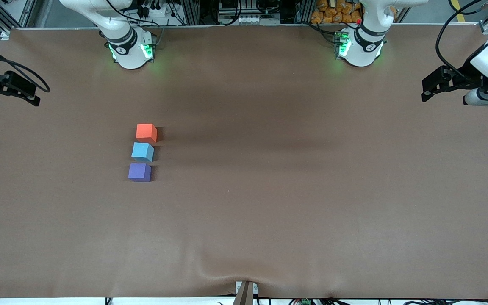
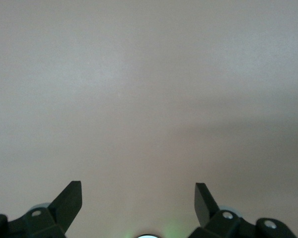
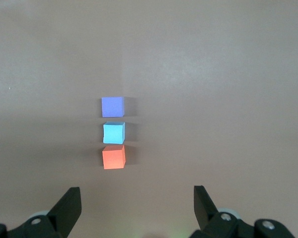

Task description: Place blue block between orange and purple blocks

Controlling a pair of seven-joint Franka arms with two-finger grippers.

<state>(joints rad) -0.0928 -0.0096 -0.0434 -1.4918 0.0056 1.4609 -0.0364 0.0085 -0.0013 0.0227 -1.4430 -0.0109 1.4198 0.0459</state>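
Nearest lay the purple block [image 1: 139, 172], the blue block [image 1: 142, 151] just beside it at twelve o'clock, then orange [image 1: 146, 132]. Both grippers [image 2: 138, 197] [image 3: 137, 199] hung released, empty. Blue looked light, matte; grip flat sides.

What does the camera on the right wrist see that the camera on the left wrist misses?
Only the right wrist view shows the three cubes in a row: the purple block, the blue block between, and the orange block, with the right end effector open. Only the left wrist view shows the left end effector, also open, over nothing but bare cloth. Both share the same brown table covering and a pair of dark fingers standing wide apart, holding nothing.
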